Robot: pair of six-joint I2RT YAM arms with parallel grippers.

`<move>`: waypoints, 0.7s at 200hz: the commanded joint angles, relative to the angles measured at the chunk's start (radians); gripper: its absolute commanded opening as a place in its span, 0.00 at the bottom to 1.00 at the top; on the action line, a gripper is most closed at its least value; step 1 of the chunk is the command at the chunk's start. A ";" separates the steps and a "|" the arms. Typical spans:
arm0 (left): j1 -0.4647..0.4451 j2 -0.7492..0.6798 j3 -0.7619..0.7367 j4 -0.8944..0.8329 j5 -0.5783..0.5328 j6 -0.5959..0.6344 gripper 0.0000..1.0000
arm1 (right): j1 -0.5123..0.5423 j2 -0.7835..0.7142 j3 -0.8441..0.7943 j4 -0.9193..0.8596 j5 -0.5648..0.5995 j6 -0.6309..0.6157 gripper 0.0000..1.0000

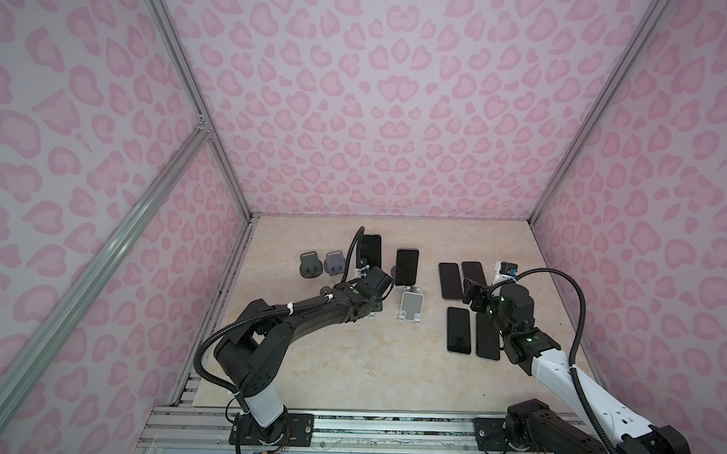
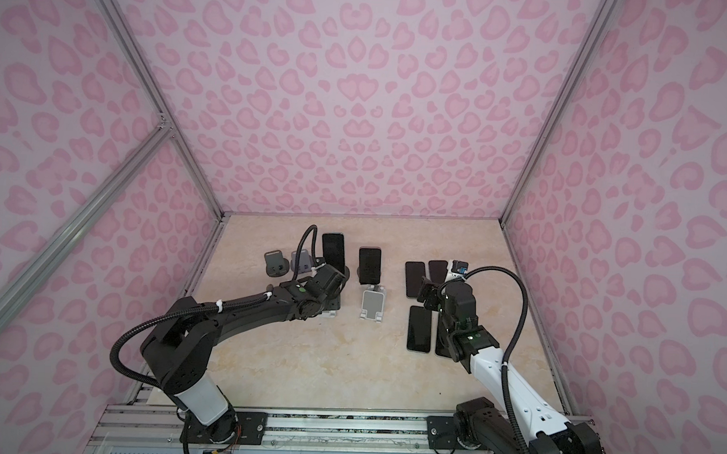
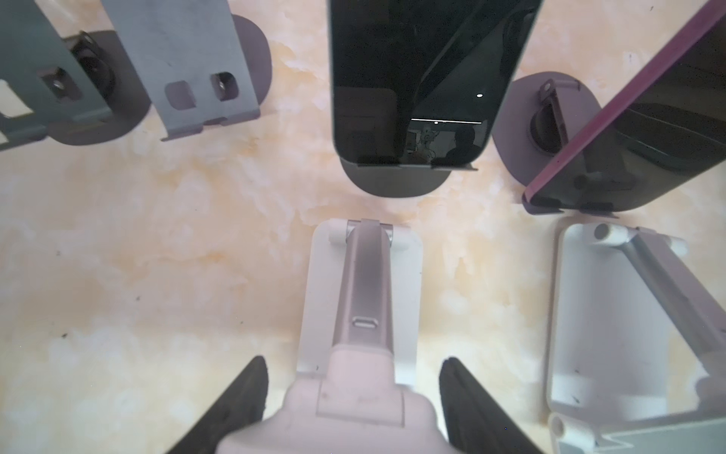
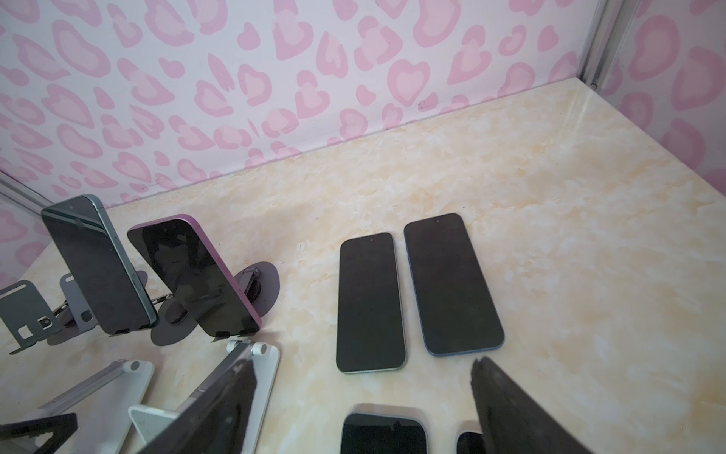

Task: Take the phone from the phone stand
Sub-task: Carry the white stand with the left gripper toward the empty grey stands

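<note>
Two dark phones lean upright on round-based stands at the back. One phone (image 1: 371, 251) (image 3: 412, 78) stands left of a purple-edged phone (image 1: 407, 266) (image 3: 648, 137) (image 4: 192, 275). My left gripper (image 1: 373, 307) (image 3: 353, 361) is low over a white phone stand (image 3: 361, 283) just in front of them. Its fingers stand apart on either side of the stand's head, with table showing at both tips. Whether a phone sits on that stand is hidden. My right gripper (image 1: 473, 298) (image 4: 361, 393) hangs open over the flat phones, holding nothing.
An empty white stand (image 1: 411, 304) (image 3: 613, 314) sits right of the left gripper. Two empty grey stands (image 1: 310, 265) (image 1: 334, 263) are at the back left. Several phones (image 1: 450, 281) (image 4: 371, 302) lie flat on the right.
</note>
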 commanded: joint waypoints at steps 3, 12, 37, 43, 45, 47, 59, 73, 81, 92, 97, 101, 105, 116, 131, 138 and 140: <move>0.074 -0.064 -0.041 -0.004 -0.072 0.008 0.59 | 0.000 -0.005 -0.005 0.008 -0.008 0.004 0.88; 0.120 -0.086 -0.059 -0.008 -0.071 0.007 0.58 | 0.002 -0.008 -0.007 0.009 -0.008 0.004 0.88; 0.244 -0.125 -0.091 -0.009 -0.069 -0.004 0.57 | 0.002 -0.017 -0.009 0.007 0.005 0.002 0.88; 0.268 -0.129 -0.098 -0.011 -0.072 -0.008 0.57 | 0.002 -0.018 -0.012 0.010 0.006 0.003 0.88; 0.274 -0.130 -0.100 -0.011 -0.071 -0.009 0.57 | 0.002 -0.019 -0.012 0.010 0.006 0.002 0.88; 0.282 -0.131 -0.101 -0.011 -0.070 -0.009 0.57 | 0.002 -0.019 -0.013 0.011 0.008 0.003 0.88; 0.323 -0.130 -0.103 -0.009 -0.065 -0.010 0.57 | 0.002 -0.017 -0.012 0.012 0.007 0.002 0.88; 0.367 -0.118 -0.099 -0.012 -0.055 -0.016 0.57 | 0.002 -0.016 -0.012 0.010 0.010 0.002 0.87; 0.392 -0.108 -0.098 -0.010 -0.042 -0.026 0.57 | 0.002 -0.017 -0.013 0.011 0.010 0.002 0.87; 0.411 -0.096 -0.103 0.002 -0.030 -0.027 0.58 | 0.002 -0.017 -0.016 0.012 0.010 0.000 0.87; 0.415 -0.091 -0.104 0.008 -0.024 -0.025 0.58 | 0.002 -0.018 -0.016 0.011 0.012 0.001 0.87; 0.416 -0.086 -0.103 0.012 -0.019 -0.022 0.58 | 0.002 -0.018 -0.017 0.012 0.013 0.002 0.87; 0.417 -0.082 -0.102 0.017 -0.010 -0.018 0.57 | 0.002 -0.019 -0.017 0.012 0.012 0.000 0.87; 0.416 -0.074 -0.102 0.024 0.014 -0.016 0.57 | 0.002 -0.020 -0.016 0.010 0.014 0.001 0.87; 0.416 -0.072 -0.101 0.027 0.014 -0.021 0.57 | 0.002 -0.023 -0.016 0.011 0.015 0.001 0.87; 0.416 -0.069 -0.099 0.027 0.003 -0.018 0.57 | 0.002 -0.023 -0.017 0.011 0.017 -0.001 0.87; 0.417 -0.070 -0.098 0.027 0.000 -0.017 0.57 | 0.002 -0.023 -0.017 0.010 0.017 -0.001 0.87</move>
